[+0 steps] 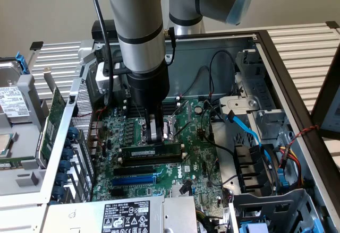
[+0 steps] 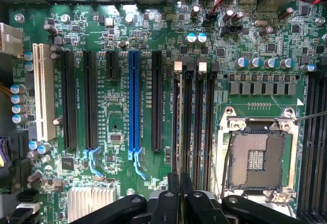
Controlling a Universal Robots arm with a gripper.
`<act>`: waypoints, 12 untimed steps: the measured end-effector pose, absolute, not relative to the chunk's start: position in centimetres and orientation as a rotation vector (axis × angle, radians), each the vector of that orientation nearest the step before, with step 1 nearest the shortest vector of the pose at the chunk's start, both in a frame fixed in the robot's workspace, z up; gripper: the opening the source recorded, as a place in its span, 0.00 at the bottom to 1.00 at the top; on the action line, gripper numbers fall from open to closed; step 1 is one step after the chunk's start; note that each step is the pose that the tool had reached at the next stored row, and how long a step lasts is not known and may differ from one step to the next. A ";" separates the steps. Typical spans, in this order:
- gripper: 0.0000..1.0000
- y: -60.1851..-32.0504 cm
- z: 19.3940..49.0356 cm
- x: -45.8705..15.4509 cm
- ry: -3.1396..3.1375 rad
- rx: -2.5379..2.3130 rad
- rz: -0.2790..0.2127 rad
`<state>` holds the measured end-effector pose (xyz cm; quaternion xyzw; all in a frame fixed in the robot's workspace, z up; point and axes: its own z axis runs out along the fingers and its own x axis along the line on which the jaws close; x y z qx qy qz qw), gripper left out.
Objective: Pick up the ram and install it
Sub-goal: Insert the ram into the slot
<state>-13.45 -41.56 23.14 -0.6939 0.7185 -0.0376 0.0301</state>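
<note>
The ram, a long thin green stick with a white label, stands on edge over the black memory slots of the motherboard, beside the empty processor socket. My gripper comes straight down on its top edge, fingers pinched together on it near the middle. In the wrist view the ram appears edge-on as a dark strip running away from my gripper, lined up with the slot nearest the expansion slots. Whether it is seated in the slot cannot be told.
The open computer case has metal walls all round. A blue expansion slot and black ones lie beside the memory slots. A blue cable and drive cage sit on the exterior view's right, the power supply in front, and a green card outside on the left.
</note>
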 end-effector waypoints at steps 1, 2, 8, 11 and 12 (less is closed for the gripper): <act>0.13 -41.6 23.1 -13.5 2.215 -2.139 -0.116; 0.13 -41.6 23.1 -13.5 2.215 -2.139 -0.116; 0.13 -41.6 23.0 -13.5 2.215 -2.138 -0.116; 0.13 -41.6 23.0 -13.5 2.215 -2.138 -0.116; 0.13 -41.6 23.0 -13.5 2.215 -2.138 -0.116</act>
